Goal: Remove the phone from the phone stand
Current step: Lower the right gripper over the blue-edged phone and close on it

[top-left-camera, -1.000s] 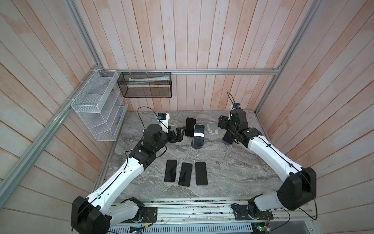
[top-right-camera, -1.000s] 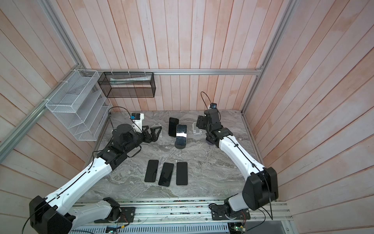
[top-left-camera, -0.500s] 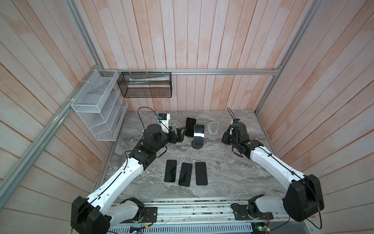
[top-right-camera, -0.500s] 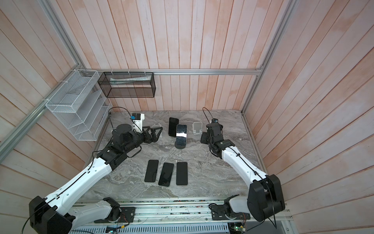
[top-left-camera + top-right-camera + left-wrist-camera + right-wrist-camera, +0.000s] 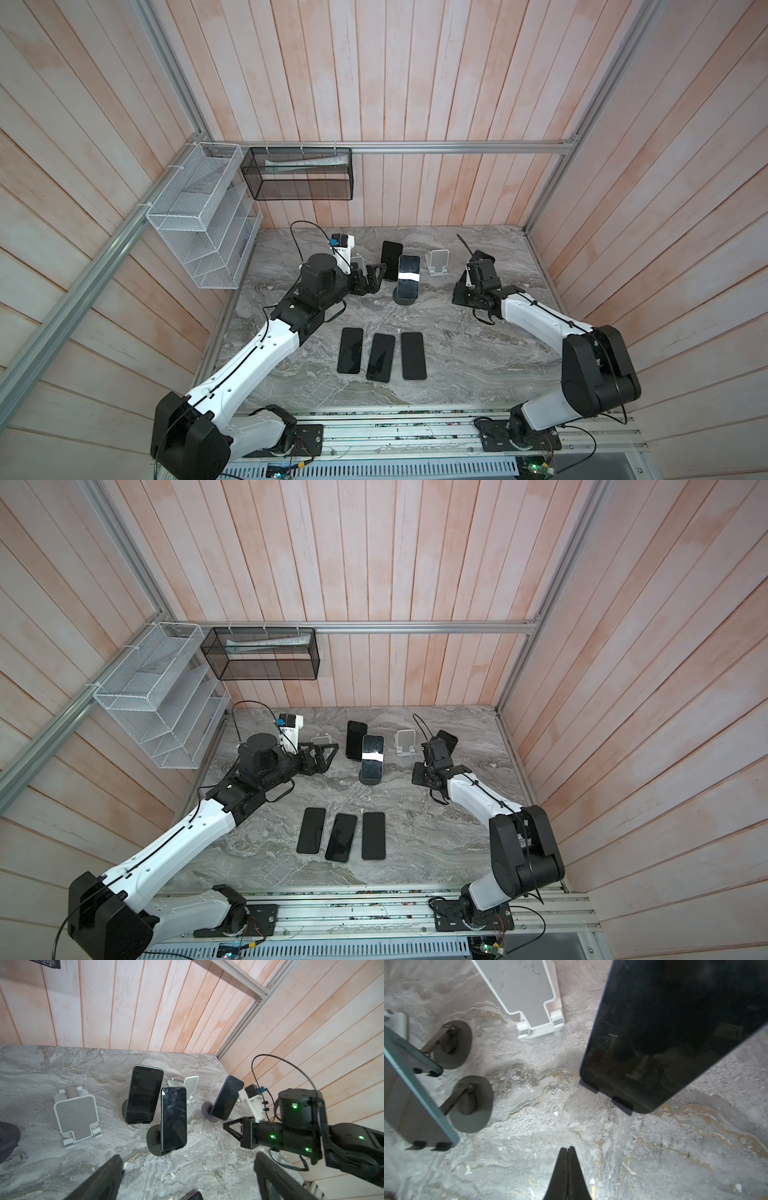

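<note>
Across the marble tabletop (image 5: 457, 353) stood six phones and six stands; no brand or lettering on any of them could be read. A row of three phones (image 5: 380, 357) lay flat and dark on the near side. Three more leaned upright on dark round-footed stands: a middle phone (image 5: 409, 276) on its middle stand (image 5: 152, 1138), a far phone (image 5: 392, 259) just behind it, and a right phone (image 5: 664, 1032) toward the right wall. Two pale stands held nothing: a white stand (image 5: 438, 262) between the middle and right phones, and a grey stand (image 5: 75, 1114) left of the far phone. The left gripper (image 5: 376, 279) hung left of the middle phone, fingers spread wide, touching nothing. The right gripper (image 5: 566, 1153) had its fingers pressed together on nothing, its tip just on the near side of the right phone's lower edge.
</note>
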`<state>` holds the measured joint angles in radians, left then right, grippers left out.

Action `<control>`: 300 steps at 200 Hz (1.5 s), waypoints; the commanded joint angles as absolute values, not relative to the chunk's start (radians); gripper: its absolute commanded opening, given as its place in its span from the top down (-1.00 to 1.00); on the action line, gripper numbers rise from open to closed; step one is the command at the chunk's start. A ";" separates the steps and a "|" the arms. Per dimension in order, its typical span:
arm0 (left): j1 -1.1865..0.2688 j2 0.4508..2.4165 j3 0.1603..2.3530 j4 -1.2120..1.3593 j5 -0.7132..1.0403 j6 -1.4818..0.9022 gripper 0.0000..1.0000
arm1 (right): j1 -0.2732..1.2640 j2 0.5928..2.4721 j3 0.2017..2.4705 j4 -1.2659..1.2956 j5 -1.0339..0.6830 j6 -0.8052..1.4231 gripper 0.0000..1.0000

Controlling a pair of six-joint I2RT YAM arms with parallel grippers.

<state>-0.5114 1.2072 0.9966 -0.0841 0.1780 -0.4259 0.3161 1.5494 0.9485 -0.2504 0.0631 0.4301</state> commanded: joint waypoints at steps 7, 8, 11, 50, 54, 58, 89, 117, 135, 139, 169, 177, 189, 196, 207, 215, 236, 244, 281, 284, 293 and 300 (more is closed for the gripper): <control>-0.515 1.212 0.984 -0.052 0.201 -0.436 -1.00 | 0.299 1.578 0.978 -0.286 0.121 0.378 1.00; -0.515 1.213 0.984 -0.051 0.201 -0.437 -1.00 | 0.299 1.579 0.977 -0.286 0.121 0.378 1.00; -0.515 1.213 0.985 -0.052 0.202 -0.437 -1.00 | 0.300 1.580 0.976 -0.285 0.121 0.378 1.00; -0.515 1.206 0.980 -0.049 0.180 -0.438 -1.00 | 0.294 1.621 0.973 -0.266 0.136 0.387 1.00; -0.515 1.204 0.978 -0.047 0.180 -0.438 -1.00 | 0.296 1.626 0.972 -0.264 0.136 0.387 1.00; -0.515 1.201 0.979 -0.046 0.178 -0.437 -1.00 | 0.296 1.631 0.971 -0.263 0.136 0.389 1.00; -0.515 1.197 0.974 -0.041 0.176 -0.436 -0.99 | 0.319 1.644 0.965 -0.242 0.222 0.404 1.00; -0.515 1.199 0.974 -0.043 0.179 -0.435 -0.99 | 0.317 1.646 0.967 -0.221 0.262 0.384 1.00; -0.515 1.199 0.977 -0.043 0.183 -0.435 -0.99 | 0.317 1.664 0.980 -0.226 0.299 0.368 1.00; -0.515 1.200 0.976 -0.043 0.183 -0.434 -0.99 | 0.317 1.668 0.983 -0.229 0.303 0.365 1.00; -0.515 1.201 0.979 -0.046 0.181 -0.430 -0.98 | 0.316 1.688 1.000 -0.234 0.312 0.358 1.00; -0.515 1.201 0.978 -0.046 0.179 -0.429 -0.98 | 0.313 1.689 0.999 -0.228 0.304 0.360 1.00; -0.515 1.202 0.978 -0.046 0.178 -0.428 -0.98 | 0.311 1.696 1.003 -0.228 0.295 0.366 1.00; -0.515 1.202 0.978 -0.046 0.178 -0.428 -0.97 | 0.310 1.700 1.006 -0.230 0.297 0.370 1.00; -0.515 1.203 0.978 -0.046 0.179 -0.428 -0.97 | 0.308 1.701 1.006 -0.220 0.292 0.372 1.00; -0.515 1.202 0.979 -0.044 0.183 -0.427 -0.96 | 0.306 1.703 1.009 -0.220 0.294 0.372 1.00; -0.515 1.200 0.984 -0.052 0.187 -0.416 -0.95 | 0.295 1.713 1.020 -0.217 0.291 0.362 1.00; -0.515 1.197 0.986 -0.054 0.184 -0.412 -0.95 | 0.292 1.714 1.022 -0.214 0.293 0.358 1.00; -0.515 1.186 0.985 -0.053 0.172 -0.400 -0.95 | 0.281 1.726 1.028 -0.212 0.294 0.349 1.00; -0.515 1.186 0.984 -0.052 0.172 -0.400 -0.95 | 0.280 1.727 1.029 -0.212 0.295 0.350 1.00; -0.515 1.186 0.983 -0.052 0.174 -0.399 -0.95 | 0.279 1.726 1.029 -0.213 0.296 0.349 1.00; -0.515 1.189 0.984 -0.052 0.176 -0.400 -0.95 | 0.279 1.727 1.029 -0.214 0.297 0.350 1.00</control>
